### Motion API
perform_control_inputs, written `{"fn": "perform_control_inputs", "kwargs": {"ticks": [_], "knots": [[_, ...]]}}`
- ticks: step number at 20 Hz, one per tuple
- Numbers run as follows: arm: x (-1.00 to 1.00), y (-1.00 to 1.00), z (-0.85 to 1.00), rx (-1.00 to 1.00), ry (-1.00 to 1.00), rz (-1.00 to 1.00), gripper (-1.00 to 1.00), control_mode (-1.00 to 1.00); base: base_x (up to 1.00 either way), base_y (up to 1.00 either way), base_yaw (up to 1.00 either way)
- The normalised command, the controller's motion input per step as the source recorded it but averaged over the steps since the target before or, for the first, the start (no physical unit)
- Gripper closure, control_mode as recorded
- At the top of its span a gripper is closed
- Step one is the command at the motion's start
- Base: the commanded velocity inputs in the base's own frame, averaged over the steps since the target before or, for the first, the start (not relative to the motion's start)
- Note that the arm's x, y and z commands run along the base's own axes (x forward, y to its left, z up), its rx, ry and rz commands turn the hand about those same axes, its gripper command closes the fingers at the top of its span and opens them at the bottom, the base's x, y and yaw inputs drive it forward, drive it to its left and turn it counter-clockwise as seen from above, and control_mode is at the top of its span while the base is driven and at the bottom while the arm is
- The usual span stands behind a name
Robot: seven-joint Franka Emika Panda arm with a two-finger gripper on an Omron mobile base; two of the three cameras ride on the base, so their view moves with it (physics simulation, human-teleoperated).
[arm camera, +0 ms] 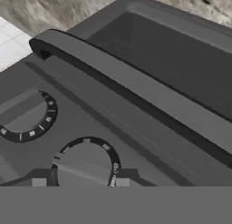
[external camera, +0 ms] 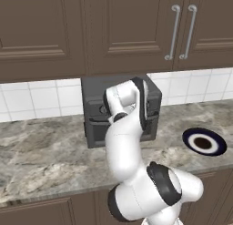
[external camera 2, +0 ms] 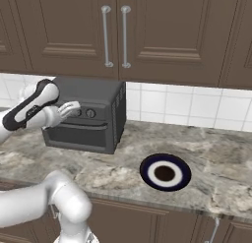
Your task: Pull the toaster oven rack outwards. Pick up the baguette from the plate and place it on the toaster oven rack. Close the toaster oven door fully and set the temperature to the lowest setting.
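The dark grey toaster oven stands on the counter against the tiled wall, and the toaster oven door is closed. In the hand view the door's black bar handle runs diagonally above two round knobs. My gripper is at the knob row, with a fingertip on each side of one knob, gripping it. Another knob sits beside it. The round dark blue plate lies bare to the oven's right. The baguette and the toaster oven rack are hidden.
Brown wall cabinets with steel handles hang above the oven. Marbled stone counter stretches to the oven's left and in front of it. My own white arm covers much of the oven front in the left base view.
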Motion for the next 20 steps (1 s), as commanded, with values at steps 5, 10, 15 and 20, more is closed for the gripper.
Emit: {"fn": "perform_control_inputs", "kwargs": {"ticks": [5,10,15,20], "knots": [[-0.27,-0.03,-0.94,-0.64,0.15,0.70,1.00,-1.00,0.00,0.00,0.00],[-0.10,0.00,-0.72,-0.78,0.42,0.80,1.00,-1.00,0.00,0.00,0.00],[-0.12,0.00,-0.43,-0.98,0.47,0.69,1.00,-1.00,0.00,0.00,0.00],[-0.09,0.00,-0.14,-1.00,0.44,0.59,1.00,-1.00,0.00,0.00,0.00]]}}
